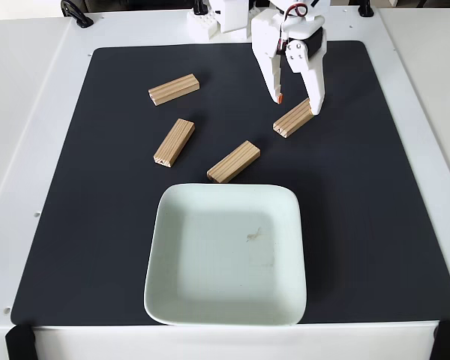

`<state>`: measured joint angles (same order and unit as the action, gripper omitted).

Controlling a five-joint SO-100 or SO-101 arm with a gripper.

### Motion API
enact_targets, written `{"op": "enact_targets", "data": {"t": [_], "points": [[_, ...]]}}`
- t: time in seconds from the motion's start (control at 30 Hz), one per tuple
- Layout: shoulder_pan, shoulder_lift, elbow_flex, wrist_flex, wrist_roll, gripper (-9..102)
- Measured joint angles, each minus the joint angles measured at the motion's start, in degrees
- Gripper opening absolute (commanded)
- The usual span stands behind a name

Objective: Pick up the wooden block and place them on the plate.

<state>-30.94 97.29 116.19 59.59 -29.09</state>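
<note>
On the black mat in the fixed view, I see four wooden blocks lying flat: one far left near the top, a second below it, a third just above the plate's upper rim, and a fourth right of centre. My white gripper reaches down from the top edge with its fingers spread apart, empty; one fingertip sits left of the fourth block, the other finger overlaps its upper right end. Below them, the mint-green plate rests near the mat's bottom edge with a small brownish mark in its middle.
</note>
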Motion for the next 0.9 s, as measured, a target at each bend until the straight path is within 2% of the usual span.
{"op": "enact_targets", "data": {"t": [0.9], "points": [[-3.43,-6.86,-1.05,-5.89,5.63,27]]}}
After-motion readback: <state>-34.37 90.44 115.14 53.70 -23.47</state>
